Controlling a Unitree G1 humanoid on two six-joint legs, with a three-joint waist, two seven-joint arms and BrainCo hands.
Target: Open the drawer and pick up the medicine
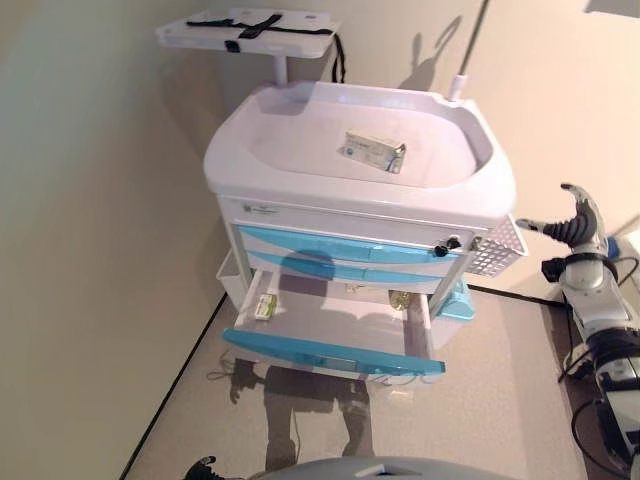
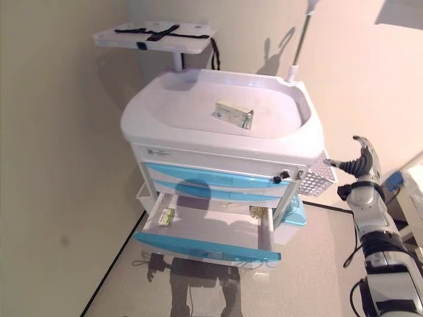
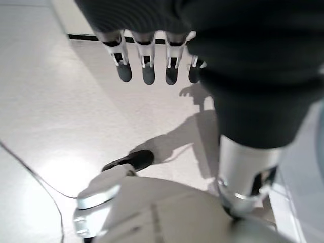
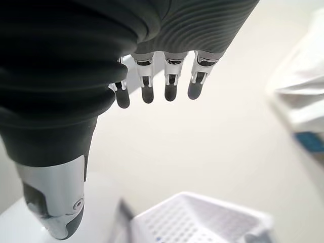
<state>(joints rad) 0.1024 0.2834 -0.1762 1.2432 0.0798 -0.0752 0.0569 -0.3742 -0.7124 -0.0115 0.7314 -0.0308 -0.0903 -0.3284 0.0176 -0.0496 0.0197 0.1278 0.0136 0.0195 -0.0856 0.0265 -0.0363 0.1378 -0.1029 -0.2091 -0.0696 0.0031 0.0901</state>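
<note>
A white medical cart [image 1: 360, 195] with blue drawer fronts stands against the wall. Its lowest drawer [image 1: 330, 352] is pulled out. A small medicine box [image 1: 265, 306] lies in the drawer's front left corner, and a small item [image 1: 399, 298] lies at its back right. Another flat box [image 1: 373, 151] lies on the cart's recessed top. My right hand [image 1: 578, 222] is raised to the right of the cart, near its side basket [image 1: 497, 250], open and empty; its straight fingers [image 4: 171, 86] show in the right wrist view. My left hand [image 3: 152, 66] hangs low over the floor, open and empty.
A white tray [image 1: 250, 30] with black straps stands on a pole behind the cart. A wall runs close along the cart's left side. A small white bin [image 1: 228, 275] hangs on the cart's left. A thin pole [image 1: 470, 50] rises at the back right.
</note>
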